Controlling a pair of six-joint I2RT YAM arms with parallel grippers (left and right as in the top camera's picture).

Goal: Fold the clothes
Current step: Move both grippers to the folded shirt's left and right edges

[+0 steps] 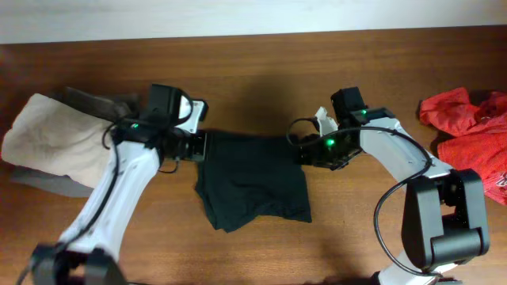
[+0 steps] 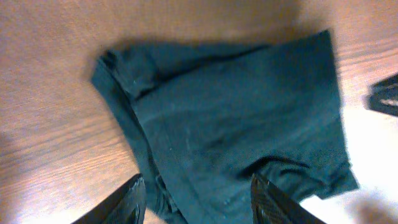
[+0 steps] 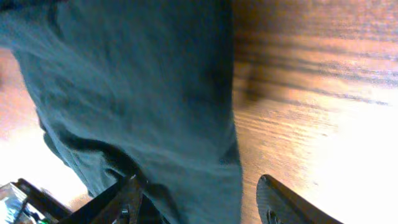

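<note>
The black T-shirt (image 1: pixel 252 180) lies folded into a rough square in the middle of the wooden table. My left gripper (image 1: pixel 198 147) is at its upper left corner, my right gripper (image 1: pixel 305 152) at its upper right corner. In the left wrist view the left gripper (image 2: pixel 198 198) stands open, its fingers wide apart over the dark cloth (image 2: pixel 236 118), gripping nothing. Seen from the right wrist, the right gripper (image 3: pixel 198 200) is open too, one finger over the shirt (image 3: pixel 137 93) and the other over bare wood past the shirt's edge.
A beige garment (image 1: pixel 55 134) on grey cloth lies at the table's left edge under my left arm. A red garment (image 1: pixel 469 127) is heaped at the right edge. The table's far edge (image 1: pixel 253 33) meets a white wall.
</note>
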